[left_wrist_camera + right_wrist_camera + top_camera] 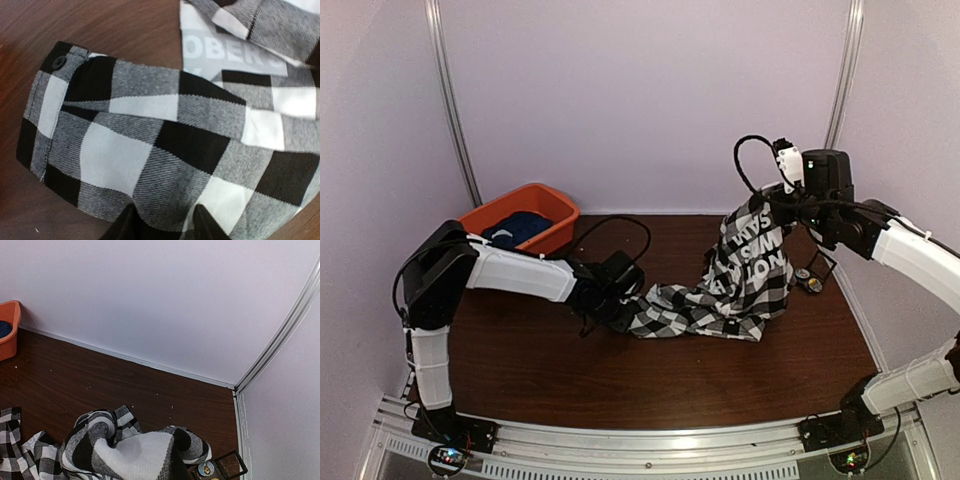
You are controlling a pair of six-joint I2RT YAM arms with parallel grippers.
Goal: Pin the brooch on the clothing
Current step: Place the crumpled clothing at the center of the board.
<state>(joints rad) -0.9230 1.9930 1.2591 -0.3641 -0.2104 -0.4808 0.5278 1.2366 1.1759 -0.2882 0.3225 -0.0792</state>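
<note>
We see the shirt (750, 265) strung between the two arms. Its upper part hangs bunched from the right jaws, which are pressed together on the cloth above the bench (620, 380), so that the checked cloth with white lettering faces us, tilted. From there the shirt falls to the bench and trails left in a low heap towards the left arm (520, 272).

In the left wrist view a sleeve lies flat on the wood, its cuff closed by one black button (59, 61). The left jaws stand apart with checked cloth between the two fingers (127, 225); we cannot tell whether they pinch it or only rest on it.

Just right of the hanging shirt, near the back right corner, a small dark case (231, 464) sits open on the bench. In it we make out a round blue-and-gold piece, the brooch (205, 469), though it is too small to read any detail.

Well apart, at the back left, stands an orange bin (556, 205). It holds a folded navy garment (516, 228) with a small white mark.
</note>
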